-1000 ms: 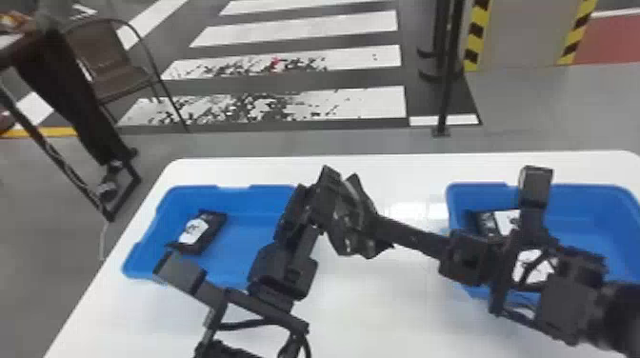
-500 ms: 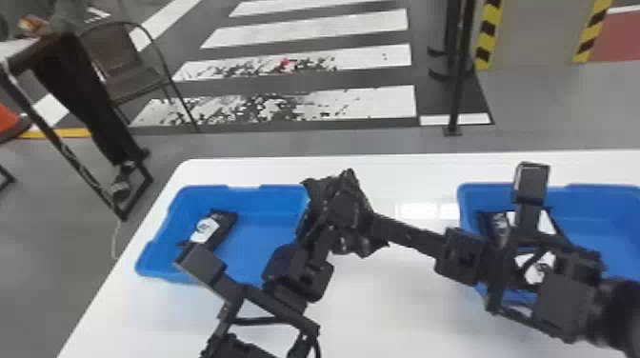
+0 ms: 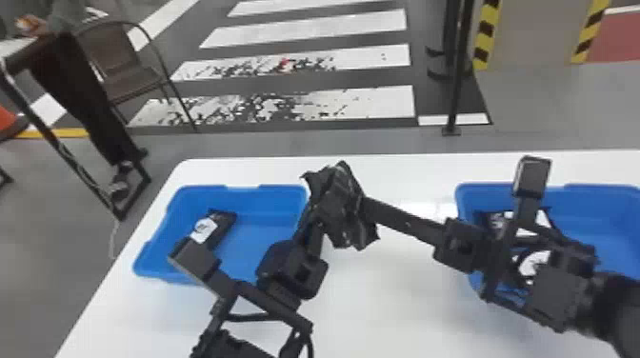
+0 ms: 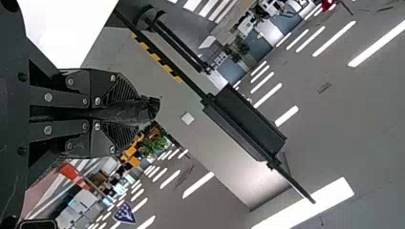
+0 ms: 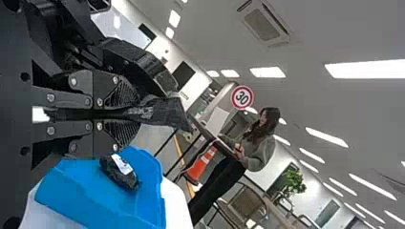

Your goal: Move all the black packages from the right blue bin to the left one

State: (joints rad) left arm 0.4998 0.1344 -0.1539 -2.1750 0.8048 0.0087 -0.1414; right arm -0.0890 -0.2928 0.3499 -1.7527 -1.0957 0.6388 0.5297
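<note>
Painted crossing stripes (image 3: 309, 24) spread over the dark floor at the top of the head view, with a brown chair (image 3: 112, 62) toward the upper left and a thin black post (image 3: 455, 81) upper right. Below them lies a white bench (image 3: 381, 304) bearing two blue bins, well apart. Above the bench, near the centre of the frame, a crumpled black package (image 3: 346, 209) hangs between the two tools. The left tool (image 3: 314, 223) comes in from the bottom edge and grips the package's left side; the right tool (image 3: 370, 204) comes in from the right edge, its arm passing over the right bin, and grips the package's right side. Both are narrow, their fingers pinched on the black wrapping, as the wrist views show.

At centre left, the left blue bin (image 3: 271, 202) holds one black package with a white label (image 3: 224, 223), lying against its far left part. At the right edge, the right blue bin (image 3: 600, 202) holds more black packages with white labels (image 3: 496, 221), partly hidden behind the right arm, so their number is hard to tell.
</note>
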